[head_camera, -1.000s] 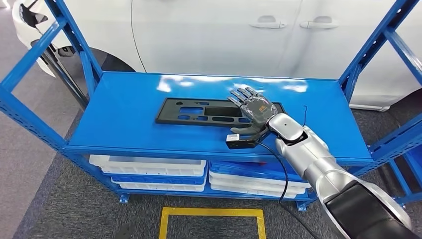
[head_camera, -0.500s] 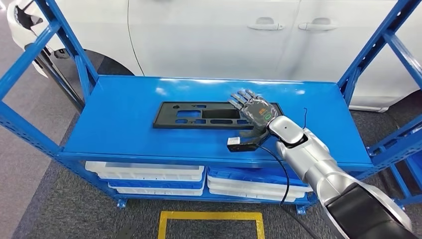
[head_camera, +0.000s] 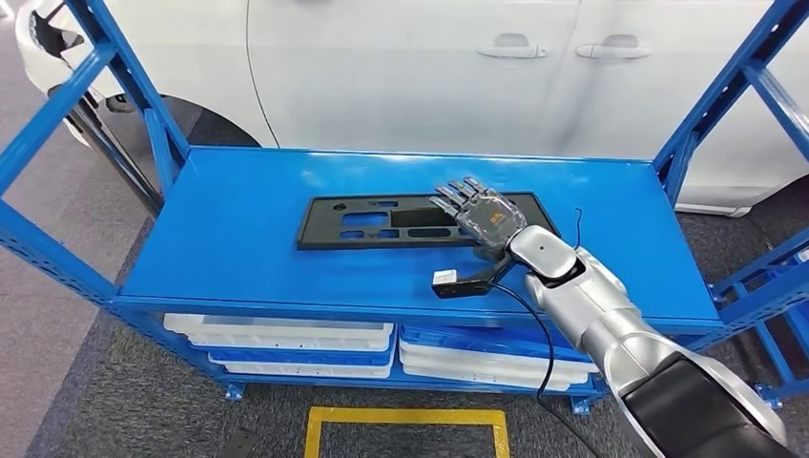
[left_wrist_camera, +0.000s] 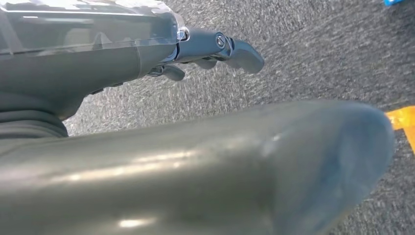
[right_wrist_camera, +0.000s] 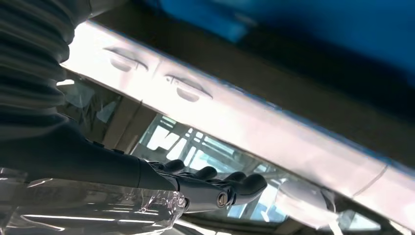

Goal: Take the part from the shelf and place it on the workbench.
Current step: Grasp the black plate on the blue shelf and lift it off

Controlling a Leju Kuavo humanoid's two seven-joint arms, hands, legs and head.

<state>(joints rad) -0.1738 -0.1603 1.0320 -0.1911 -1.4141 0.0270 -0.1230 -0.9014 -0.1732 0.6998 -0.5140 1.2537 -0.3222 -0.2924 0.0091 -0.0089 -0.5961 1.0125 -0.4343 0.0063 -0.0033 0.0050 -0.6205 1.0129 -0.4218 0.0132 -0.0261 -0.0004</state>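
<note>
My right hand [head_camera: 485, 219] hovers with fingers spread, holding nothing, over the black panel's [head_camera: 382, 221] end; a shallow grip could let it slide along the shelf [head_camera: 238, 239].

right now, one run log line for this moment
phase: reach | right hand: open, over part right end | part: flat on shelf | left hand: hanging, empty

Blue shelf [head_camera: 238, 239] carries a flat black part [head_camera: 382, 221].
</note>
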